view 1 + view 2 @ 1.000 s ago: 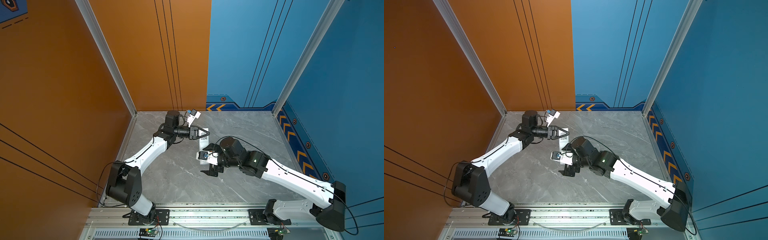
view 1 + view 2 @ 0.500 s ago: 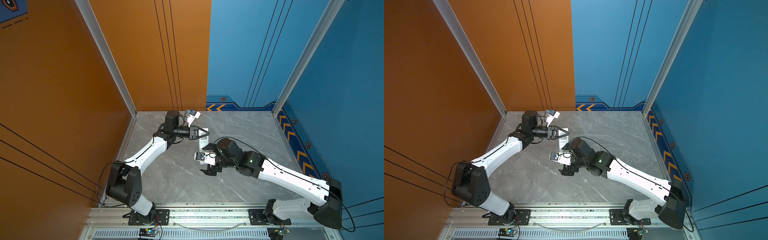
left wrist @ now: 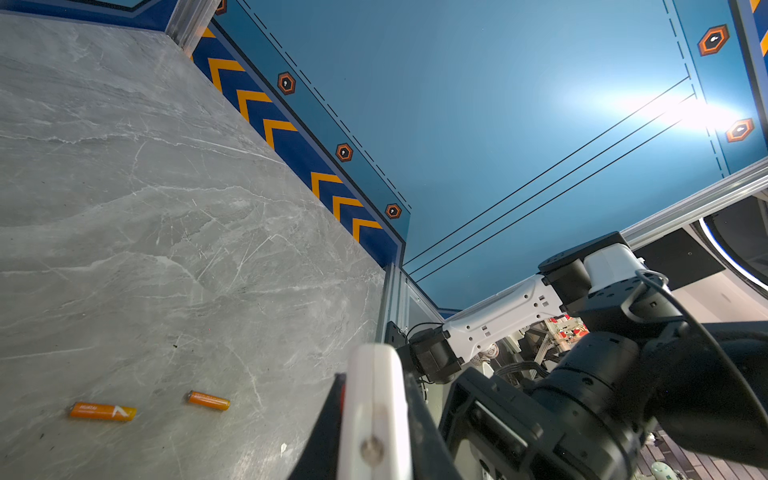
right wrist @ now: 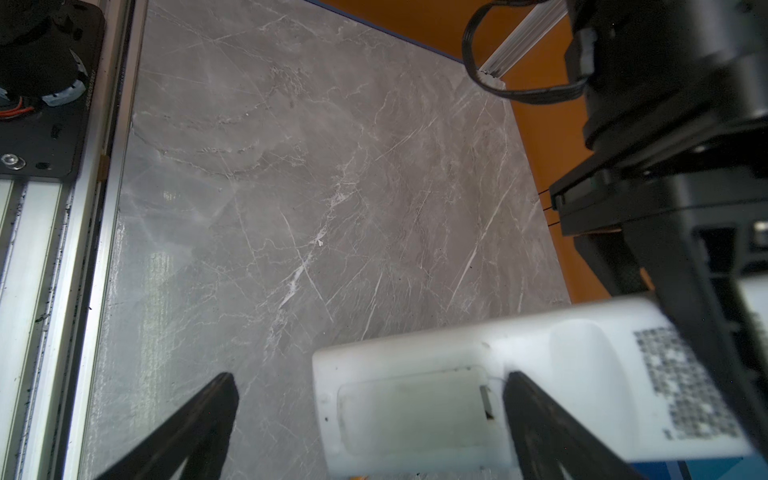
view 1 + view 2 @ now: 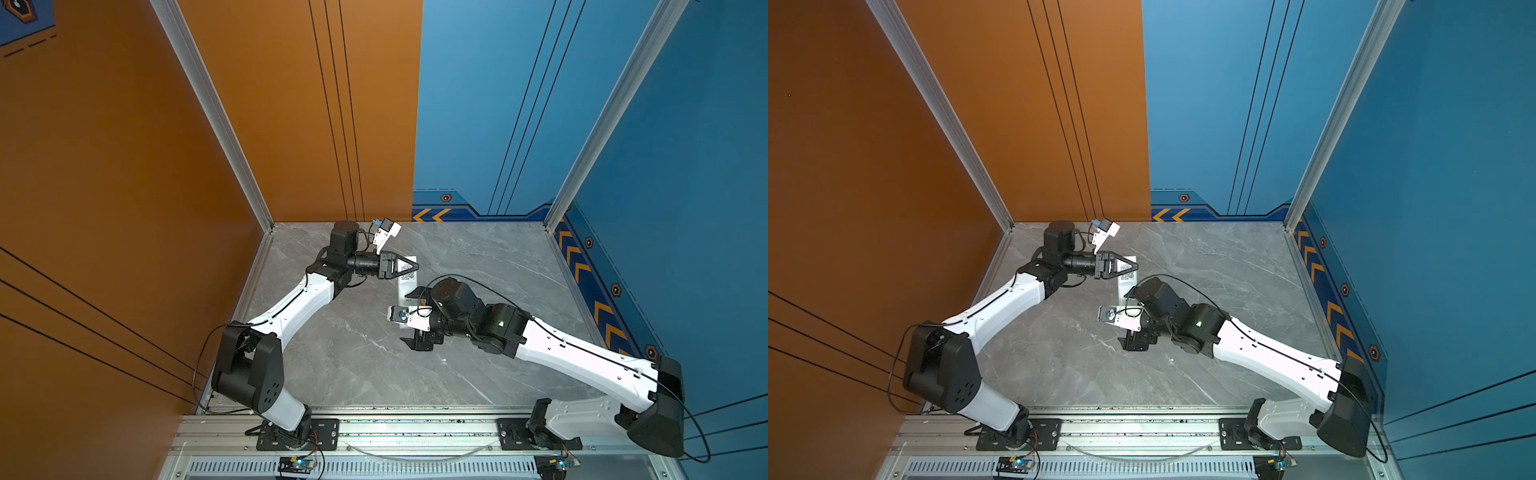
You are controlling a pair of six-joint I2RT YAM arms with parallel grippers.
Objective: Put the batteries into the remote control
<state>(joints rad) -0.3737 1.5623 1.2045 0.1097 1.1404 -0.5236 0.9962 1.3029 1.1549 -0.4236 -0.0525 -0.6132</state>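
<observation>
Left wrist view: two small slim orange batteries (image 3: 103, 411) (image 3: 208, 401) lie apart on the grey marble-pattern counter (image 3: 145, 208), beside the slim white rectangular remote control (image 3: 374, 407). Left gripper (image 5: 409, 268) fingers are clamped on the remote's far end, holding it clear of the counter, back side showing a printed code label. Right gripper (image 4: 370, 419) fingers stand wide, one either side of the remote's near end by the battery cover recess.
</observation>
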